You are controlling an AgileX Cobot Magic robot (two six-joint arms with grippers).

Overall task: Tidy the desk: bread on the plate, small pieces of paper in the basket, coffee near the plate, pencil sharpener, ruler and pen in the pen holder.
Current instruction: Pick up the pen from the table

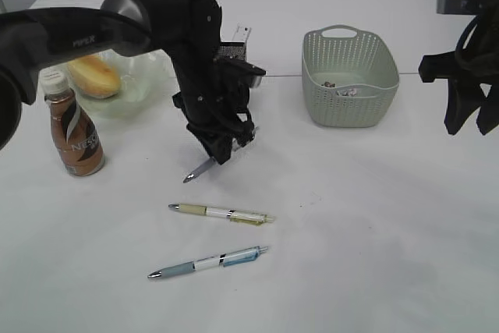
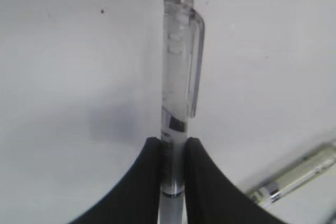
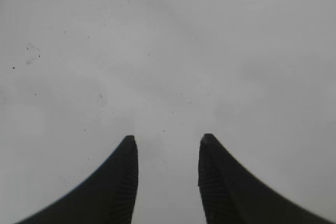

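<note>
My left gripper [image 1: 222,144] is shut on a clear pen [image 1: 199,169] and holds it above the table, tip slanting down-left; the left wrist view shows its barrel [image 2: 178,77] between the fingers [image 2: 173,142]. Two more pens lie on the table: a pale green one [image 1: 222,213] and a blue one [image 1: 209,262]. The bread [image 1: 93,76] lies on the light plate [image 1: 148,87]. The coffee bottle [image 1: 72,126] stands left of the arm. The mesh pen holder [image 1: 234,51] is mostly hidden behind the left arm. My right gripper [image 1: 468,122] is open and empty [image 3: 167,140] over bare table.
The pale green basket [image 1: 349,76] stands at the back right with small paper pieces inside [image 1: 343,87]. A second pen's end shows in the left wrist view [image 2: 294,177]. The white table's far edge runs along the top.
</note>
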